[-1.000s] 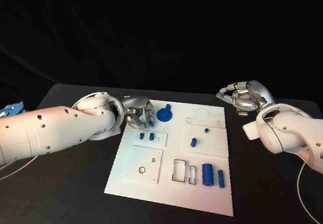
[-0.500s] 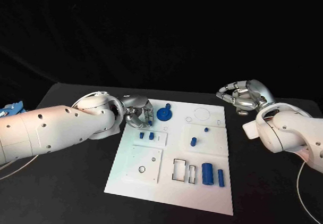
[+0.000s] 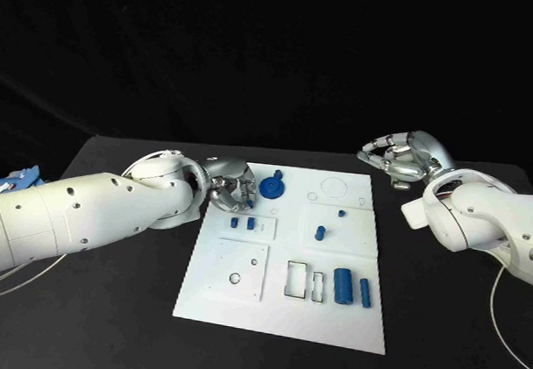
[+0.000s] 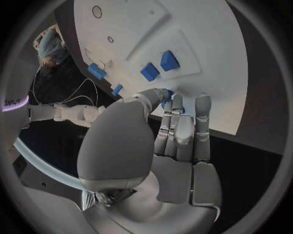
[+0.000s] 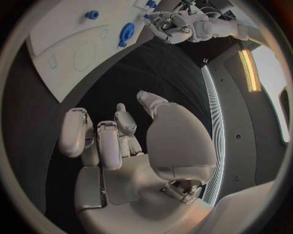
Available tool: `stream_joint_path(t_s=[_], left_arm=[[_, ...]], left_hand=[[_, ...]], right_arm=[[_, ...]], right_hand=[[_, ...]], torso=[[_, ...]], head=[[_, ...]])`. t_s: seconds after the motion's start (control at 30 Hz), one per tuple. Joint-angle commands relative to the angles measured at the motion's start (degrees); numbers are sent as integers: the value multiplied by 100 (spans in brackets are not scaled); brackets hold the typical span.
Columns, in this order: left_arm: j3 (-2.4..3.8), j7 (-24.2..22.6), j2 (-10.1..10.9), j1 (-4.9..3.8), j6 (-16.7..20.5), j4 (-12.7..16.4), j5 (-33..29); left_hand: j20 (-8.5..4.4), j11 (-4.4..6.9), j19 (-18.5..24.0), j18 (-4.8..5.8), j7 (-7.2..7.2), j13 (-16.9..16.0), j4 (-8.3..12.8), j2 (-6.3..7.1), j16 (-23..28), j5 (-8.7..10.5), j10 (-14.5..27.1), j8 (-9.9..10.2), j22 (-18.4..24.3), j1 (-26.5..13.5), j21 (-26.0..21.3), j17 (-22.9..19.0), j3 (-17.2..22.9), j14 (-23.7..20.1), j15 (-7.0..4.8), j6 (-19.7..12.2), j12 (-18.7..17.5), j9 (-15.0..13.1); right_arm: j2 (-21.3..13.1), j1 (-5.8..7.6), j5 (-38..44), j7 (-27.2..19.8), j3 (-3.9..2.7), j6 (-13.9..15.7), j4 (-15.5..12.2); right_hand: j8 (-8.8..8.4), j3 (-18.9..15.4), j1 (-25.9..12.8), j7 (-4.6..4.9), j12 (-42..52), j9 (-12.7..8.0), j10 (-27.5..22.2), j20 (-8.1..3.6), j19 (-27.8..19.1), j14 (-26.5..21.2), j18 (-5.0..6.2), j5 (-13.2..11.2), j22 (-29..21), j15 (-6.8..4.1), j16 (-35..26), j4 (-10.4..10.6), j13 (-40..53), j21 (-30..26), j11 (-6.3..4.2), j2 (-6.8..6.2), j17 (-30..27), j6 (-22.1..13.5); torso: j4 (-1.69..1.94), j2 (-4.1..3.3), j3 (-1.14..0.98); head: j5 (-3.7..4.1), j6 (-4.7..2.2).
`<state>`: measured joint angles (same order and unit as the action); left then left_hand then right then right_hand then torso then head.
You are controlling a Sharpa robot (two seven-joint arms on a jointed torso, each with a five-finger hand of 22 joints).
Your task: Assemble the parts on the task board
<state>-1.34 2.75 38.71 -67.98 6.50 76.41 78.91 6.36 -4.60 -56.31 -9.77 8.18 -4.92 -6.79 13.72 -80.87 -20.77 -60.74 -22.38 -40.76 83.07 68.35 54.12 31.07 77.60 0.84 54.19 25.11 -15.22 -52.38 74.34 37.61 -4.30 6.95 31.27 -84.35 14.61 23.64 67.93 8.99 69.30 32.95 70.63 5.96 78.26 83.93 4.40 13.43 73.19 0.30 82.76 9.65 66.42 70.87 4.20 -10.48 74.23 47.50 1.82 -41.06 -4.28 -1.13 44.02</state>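
The flat white board (image 3: 287, 266) lies mid-table, smooth, with cut-out slots. At its far left corner the left hand (image 3: 229, 187) curls glossy silver fingers over a small blue part (image 4: 166, 102) beside a round blue disc (image 3: 272, 187). Off its far right corner, the right hand (image 3: 403, 158) hangs curled, holding nothing.

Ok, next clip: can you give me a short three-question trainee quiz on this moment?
1. True or false: the right hand rests on the task board.
2. Whose fingers curl over the small blue part? A) left hand B) right hand C) neither
3. Fill in: seen from the robot, the blue disc sits at the board's ___ end.

Key: 1 false, it hangs off to the side, holding nothing. 2 A. 3 far.
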Motion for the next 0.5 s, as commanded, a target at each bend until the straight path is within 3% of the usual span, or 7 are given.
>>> stream_joint_path(t_s=[0.03,0.5], left_arm=[[0,27,-25,0,-164,-16,34],[-9,133,-50,1,-160,-95,118]], left_hand=[[13,-8,-36,-11,13,6,44,-3,-12,25,-51,29,-19,-44,21,-11,-1,-7,-6,47,-20,4],[-1,26,-75,-4,-19,-11,109,-32,-30,33,-153,25,-71,-23,50,8,-12,13,-32,134,-39,-10]], right_arm=[[-2,-3,16,-48,-1,-63,-9],[-9,-3,15,-50,-1,-63,-9]], right_hand=[[31,7,-29,5,-34,6,-47,-2,-42,230,76,29,-5,-41,-14,31,-3,-9,1,27,-5,-21],[37,-2,-28,3,-30,9,-41,-4,-39,231,76,29,-6,-42,-17,40,1,-17,0,30,-4,-24]], torso=[[-2,-4,-2],[5,0,3]], head=[[1,4],[10,13]])
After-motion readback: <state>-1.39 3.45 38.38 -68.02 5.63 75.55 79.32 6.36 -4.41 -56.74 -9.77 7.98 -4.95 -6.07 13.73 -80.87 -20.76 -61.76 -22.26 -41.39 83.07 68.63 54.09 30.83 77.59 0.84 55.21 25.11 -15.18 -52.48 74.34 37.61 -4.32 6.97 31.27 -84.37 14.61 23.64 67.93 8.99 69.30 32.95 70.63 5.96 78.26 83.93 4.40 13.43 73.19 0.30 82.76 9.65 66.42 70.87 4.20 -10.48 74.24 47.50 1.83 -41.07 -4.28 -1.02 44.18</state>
